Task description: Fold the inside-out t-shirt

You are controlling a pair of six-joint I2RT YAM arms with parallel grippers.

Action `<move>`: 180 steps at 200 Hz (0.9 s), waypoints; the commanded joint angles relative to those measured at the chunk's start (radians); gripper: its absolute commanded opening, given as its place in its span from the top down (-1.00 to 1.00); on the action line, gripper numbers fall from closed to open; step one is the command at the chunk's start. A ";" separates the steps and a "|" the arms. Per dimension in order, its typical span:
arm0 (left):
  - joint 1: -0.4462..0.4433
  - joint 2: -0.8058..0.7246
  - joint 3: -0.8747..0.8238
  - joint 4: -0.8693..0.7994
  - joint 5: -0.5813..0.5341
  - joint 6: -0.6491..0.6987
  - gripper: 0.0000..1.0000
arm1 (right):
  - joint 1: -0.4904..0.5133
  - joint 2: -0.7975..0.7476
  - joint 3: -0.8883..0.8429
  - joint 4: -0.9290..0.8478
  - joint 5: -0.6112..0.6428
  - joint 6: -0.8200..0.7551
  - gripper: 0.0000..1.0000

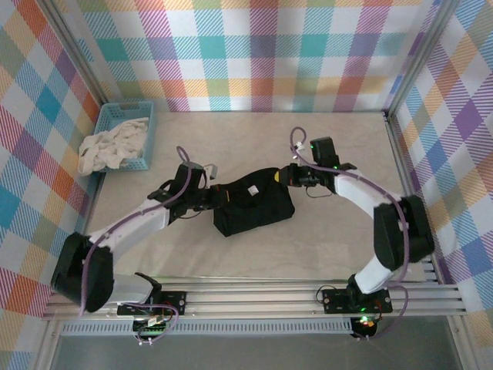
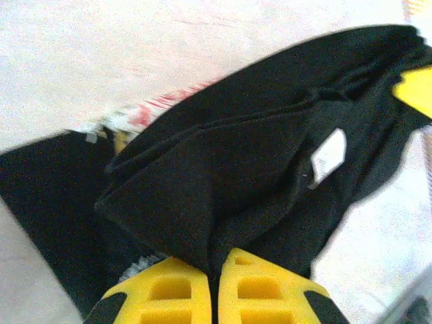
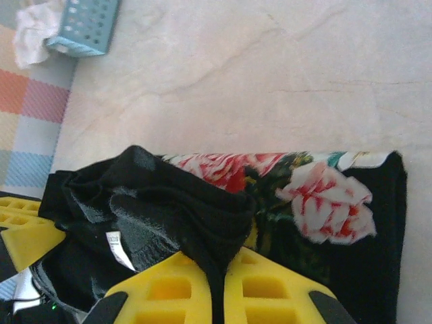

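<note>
The black inside-out t-shirt (image 1: 254, 204) hangs folded into a rough rectangle at the table's middle, held up between both arms. My left gripper (image 1: 219, 194) is shut on its left end; in the left wrist view black cloth (image 2: 223, 182) runs down between the yellow fingers (image 2: 169, 290), with a white label (image 2: 329, 155) on the right. My right gripper (image 1: 291, 177) is shut on the right end. In the right wrist view a black fold (image 3: 175, 209) is pinched between the yellow fingers (image 3: 283, 290), and a rose print (image 3: 324, 202) shows on the layer beneath.
A blue basket (image 1: 123, 135) holding white-cream cloth (image 1: 112, 146) stands at the table's back left; the same basket (image 3: 84, 27) shows in the right wrist view's upper left. Checked walls close the table on three sides. Bare tabletop (image 1: 254, 139) stretches behind the shirt.
</note>
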 commanded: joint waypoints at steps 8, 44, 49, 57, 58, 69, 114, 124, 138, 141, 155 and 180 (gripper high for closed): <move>0.055 0.136 0.048 0.012 -0.088 0.002 0.96 | 0.011 0.184 0.153 -0.056 0.057 0.000 0.96; 0.079 0.360 0.165 -0.007 -0.124 0.042 0.62 | 0.019 0.399 0.338 -0.183 0.126 -0.005 0.55; 0.082 0.376 0.182 -0.015 -0.135 0.045 0.55 | 0.017 0.404 0.353 -0.200 0.139 -0.016 0.49; 0.082 0.385 0.203 -0.021 -0.148 0.057 0.45 | 0.010 0.393 0.357 -0.216 0.158 -0.032 0.39; 0.082 0.386 0.204 -0.022 -0.151 0.060 0.43 | 0.010 0.389 0.357 -0.216 0.160 -0.034 0.38; 0.082 0.377 0.224 -0.035 -0.188 0.076 0.28 | 0.003 0.344 0.341 -0.227 0.179 -0.065 0.21; 0.082 0.247 0.202 -0.125 -0.343 0.125 -0.20 | -0.013 0.184 0.207 -0.311 0.152 -0.130 -0.21; 0.082 0.200 0.171 -0.127 -0.338 0.116 -0.27 | -0.012 0.178 0.176 -0.301 0.111 -0.111 -0.33; 0.079 0.132 0.116 -0.108 -0.293 0.090 -0.33 | -0.004 0.184 0.143 -0.274 0.068 -0.081 -0.40; 0.078 0.121 0.102 -0.107 -0.280 0.084 -0.33 | -0.002 0.187 0.139 -0.266 0.060 -0.076 -0.41; 0.071 0.077 0.057 -0.065 -0.236 0.060 -0.35 | 0.013 0.215 0.135 -0.249 0.044 -0.065 -0.46; 0.066 0.040 0.031 -0.089 -0.239 0.055 -0.35 | 0.049 0.288 0.159 -0.252 0.017 -0.055 -0.50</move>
